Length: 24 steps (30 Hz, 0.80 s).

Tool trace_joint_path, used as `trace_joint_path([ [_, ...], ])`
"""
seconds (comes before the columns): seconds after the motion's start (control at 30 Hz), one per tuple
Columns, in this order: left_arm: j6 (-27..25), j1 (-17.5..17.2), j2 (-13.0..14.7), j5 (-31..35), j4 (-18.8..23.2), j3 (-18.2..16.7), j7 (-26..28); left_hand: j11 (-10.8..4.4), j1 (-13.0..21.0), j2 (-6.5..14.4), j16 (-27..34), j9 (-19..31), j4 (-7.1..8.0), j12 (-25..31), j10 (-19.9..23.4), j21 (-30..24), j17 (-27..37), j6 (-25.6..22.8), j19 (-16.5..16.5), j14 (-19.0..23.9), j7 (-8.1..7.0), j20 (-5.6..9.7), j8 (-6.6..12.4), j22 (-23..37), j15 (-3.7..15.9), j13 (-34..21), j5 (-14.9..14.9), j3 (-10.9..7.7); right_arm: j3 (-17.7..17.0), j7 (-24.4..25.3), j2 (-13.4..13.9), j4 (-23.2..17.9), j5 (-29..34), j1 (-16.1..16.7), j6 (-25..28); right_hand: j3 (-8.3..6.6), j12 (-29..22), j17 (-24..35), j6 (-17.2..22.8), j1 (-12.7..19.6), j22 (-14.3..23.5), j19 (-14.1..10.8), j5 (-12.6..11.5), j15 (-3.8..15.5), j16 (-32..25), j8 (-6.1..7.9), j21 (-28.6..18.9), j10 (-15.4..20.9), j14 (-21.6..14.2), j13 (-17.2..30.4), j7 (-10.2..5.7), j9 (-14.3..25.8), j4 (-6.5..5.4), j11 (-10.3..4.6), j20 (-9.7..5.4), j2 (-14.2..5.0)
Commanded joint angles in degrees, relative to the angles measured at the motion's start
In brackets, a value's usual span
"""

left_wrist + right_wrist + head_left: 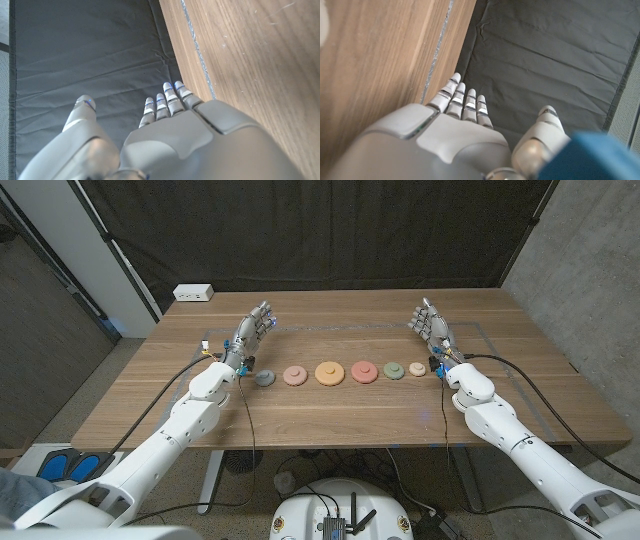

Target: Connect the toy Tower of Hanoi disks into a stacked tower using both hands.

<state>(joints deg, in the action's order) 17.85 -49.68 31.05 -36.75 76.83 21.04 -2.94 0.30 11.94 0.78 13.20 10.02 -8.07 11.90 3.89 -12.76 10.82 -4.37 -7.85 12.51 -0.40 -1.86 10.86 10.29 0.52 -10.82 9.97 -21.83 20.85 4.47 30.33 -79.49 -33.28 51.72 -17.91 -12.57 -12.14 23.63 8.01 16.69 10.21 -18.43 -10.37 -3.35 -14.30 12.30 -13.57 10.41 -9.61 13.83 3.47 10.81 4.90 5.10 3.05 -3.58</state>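
Several toy disks lie in a row across the middle of the wooden table [330, 415]: a grey disk [265, 378], a pink disk [295, 375], a large orange disk [329, 373], a red disk [364, 372], a green disk [393, 370] and a small cream disk [417, 369]. My left hand [250, 332] stands beyond the row's left end, fingers extended, holding nothing. My right hand [432, 326] stands beyond the right end, also with nothing in it. In the wrist views the left hand [165, 135] and right hand [455, 130] show straight fingers.
A white power strip [193, 293] lies at the table's far left corner. A dark curtain [320, 230] hangs behind the table. Cables run along both arms. A grey tape line [340, 325] marks the tabletop behind the disks.
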Motion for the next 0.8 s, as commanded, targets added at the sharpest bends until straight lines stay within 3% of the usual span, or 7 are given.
trace_joint_path([
  [0.03, -1.8, -1.01, 0.54, 0.48, 1.9, -0.3, 2.5, 0.13, -0.38, 0.25, 0.43, 0.1, 0.07, 0.59, 0.65, -0.54, 0.11, -0.21, -1.54, 0.7, -0.31, 0.11, -0.18, 0.19, -0.17, -0.11, 0.19, -0.36, 0.04, 0.29, 0.01, 0.26, 0.49, -0.17, 0.09, -0.31, -0.49, 0.18, 0.66, -0.08, 0.24, -1.91, 0.1, 0.04, -0.96, 0.15, -0.7, 0.76, -2.21, -0.15, 0.02, 0.23, 0.61, -0.31, 0.2, -0.6],
  [0.17, -1.97, -1.56, 0.4, 0.04, 2.46, -0.75, 3.39, 0.87, -0.72, 0.49, 1.27, 0.11, -0.08, 0.94, 2.03, -1.57, 0.27, -0.22, -4.73, 4.5, -0.38, -0.4, -0.18, 0.4, 0.03, -0.17, 0.21, -0.67, 0.08, -0.4, -0.45, 0.6, -0.17, -0.49, -0.07, -0.38, -0.72, 0.33, 1.06, -0.01, 0.43, -4.46, 0.13, 0.12, -1.94, 0.1, -1.55, 1.66, -4.68, -0.28, -0.22, 0.28, 0.95, -0.36, 0.44, -0.77],
  [0.5, -2.01, -2.17, 0.34, -0.14, 3.15, -1.22, 4.47, 1.19, -1.43, 0.58, 2.19, 0.14, -0.32, 1.32, 4.54, -4.29, 0.67, -1.09, -12.04, 10.08, -0.01, 1.03, 0.04, 1.05, 0.75, -0.23, 0.21, -1.15, 0.36, 0.39, -0.78, -0.34, 0.01, -0.59, 0.67, -0.46, -1.13, 0.96, 1.66, -0.08, 0.81, -6.78, 0.08, 0.15, -3.6, 0.09, -2.43, 2.75, -8.23, -0.03, -0.36, 0.37, 1.27, -0.43, 0.77, -1.13],
  [0.7, -1.84, -2.64, -0.01, -0.66, 3.46, -1.63, 5.08, 1.33, -2.15, 0.92, 3.78, 0.15, -0.22, 1.62, 6.13, -6.23, 1.39, -1.25, -15.73, 15.38, 0.14, 0.81, 0.04, 1.94, 1.48, -0.26, 0.25, -1.5, 0.25, 2.3, -0.65, -1.85, 0.21, -0.05, 2.21, -0.44, -1.76, 2.61, 2.13, -0.41, 1.68, -9.29, 0.02, -0.24, -6.33, 0.01, -3.89, 3.94, -13.19, 0.64, -0.83, 0.46, 1.51, -0.74, 2.06, -1.49],
  [0.8, -2.18, -2.88, 0.16, -0.45, 3.84, -1.72, 5.75, 1.19, -2.37, 0.98, 4.75, 0.16, -0.31, 1.82, 7.15, -7.54, 1.73, -1.76, -18.13, 18.6, 0.4, 1.35, 0.2, 2.42, 1.92, -0.27, 0.26, -1.74, 0.3, 2.58, -0.88, -1.53, 0.5, -0.09, 1.84, -0.43, -2.38, 4.5, 2.71, -0.49, 2.61, -12.85, -0.07, 0.85, -8.76, 0.07, -6.1, 4.96, -17.14, 1.35, -0.97, 0.52, 1.89, -0.73, 1.71, -1.54],
])
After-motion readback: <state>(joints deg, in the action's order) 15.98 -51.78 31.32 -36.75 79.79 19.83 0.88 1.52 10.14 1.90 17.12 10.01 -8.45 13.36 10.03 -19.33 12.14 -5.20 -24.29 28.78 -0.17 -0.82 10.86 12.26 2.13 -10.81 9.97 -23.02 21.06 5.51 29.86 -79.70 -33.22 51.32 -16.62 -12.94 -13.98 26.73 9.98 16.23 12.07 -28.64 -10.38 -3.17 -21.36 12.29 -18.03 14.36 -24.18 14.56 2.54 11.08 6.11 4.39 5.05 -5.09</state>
